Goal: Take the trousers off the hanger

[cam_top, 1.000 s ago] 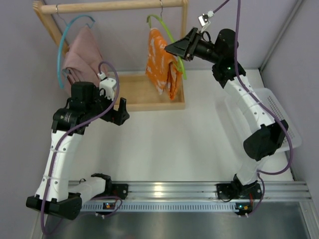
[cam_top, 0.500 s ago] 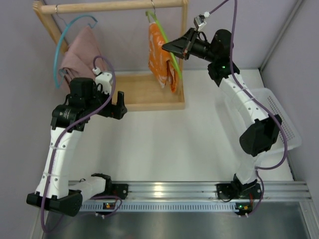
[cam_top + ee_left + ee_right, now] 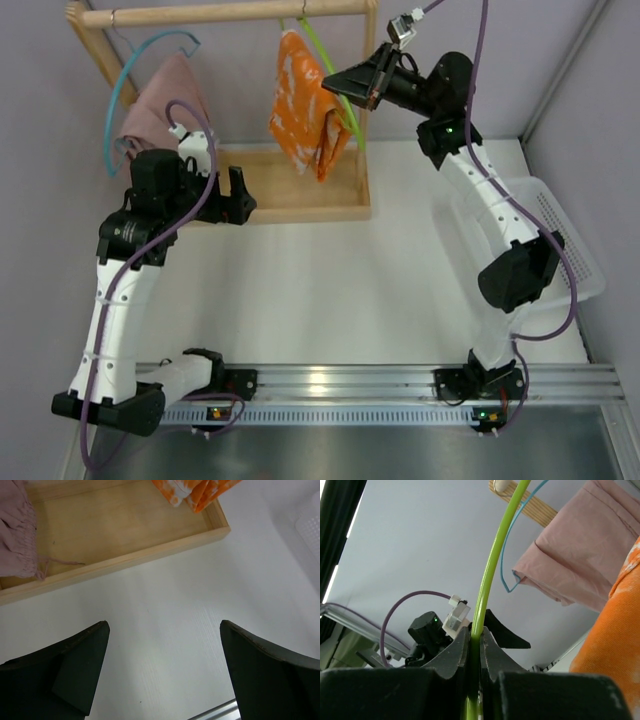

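The orange patterned trousers [image 3: 303,105] hang over a green hanger [image 3: 335,70] on the wooden rod [image 3: 230,12], tilted out to the left. My right gripper [image 3: 338,82] is shut on the green hanger's wire [image 3: 492,565], with the orange cloth [image 3: 615,630] just to its left. The pink trousers [image 3: 160,100] hang on a blue hanger [image 3: 120,100] at the rack's left end and also show in the right wrist view [image 3: 575,560]. My left gripper [image 3: 240,200] is open and empty [image 3: 164,625], over the table just in front of the rack's base.
The rack's wooden base tray [image 3: 290,195] lies under the garments; its front edge [image 3: 125,562] crosses the left wrist view, with the pink hem [image 3: 17,535] and orange hem [image 3: 195,490] above it. A white basket [image 3: 570,240] stands at the right.
My right gripper has moved the green hanger up and to the left, so the orange trousers swing left. My left arm has risen slightly toward the rack, still open.
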Motion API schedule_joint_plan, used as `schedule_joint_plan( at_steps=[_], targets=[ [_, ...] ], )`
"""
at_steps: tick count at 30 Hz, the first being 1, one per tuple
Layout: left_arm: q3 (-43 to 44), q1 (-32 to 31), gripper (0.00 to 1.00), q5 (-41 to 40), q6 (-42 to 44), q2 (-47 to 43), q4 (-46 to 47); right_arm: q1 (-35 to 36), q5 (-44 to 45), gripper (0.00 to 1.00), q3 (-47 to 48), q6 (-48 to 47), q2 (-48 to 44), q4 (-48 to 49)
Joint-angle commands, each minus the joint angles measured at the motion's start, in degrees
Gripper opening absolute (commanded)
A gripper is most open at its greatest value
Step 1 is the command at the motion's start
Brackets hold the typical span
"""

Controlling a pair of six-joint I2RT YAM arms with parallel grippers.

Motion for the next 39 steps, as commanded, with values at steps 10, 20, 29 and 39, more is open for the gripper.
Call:
schedule_joint_plan(
  at_steps=[10,20,29,39],
  targets=[
    [7.0,-0.2,0.96,10.3,-9.5,-0.2,9.1,1.3,-2.7,0.0,-15.0,-4.7,-14.5,19.8],
    [5.1,-0.2,0.98,26.5,-27.8,2.3,21.2,3.1,-2.3,0.0,-32.7,-5.5,-24.1,30.3],
    [-4.3,-0.8,0.99,30.1,-52.7,8.7,41.6,4.3,1.3,0.0,-41.3,-8.8,-28.3,30.3],
    [-20.5,-6.3,0.98,22.6,-66.0,4.8,73.8,6.4,3.6,0.0,-41.0,-13.7,-27.6,24.9]
  ],
)
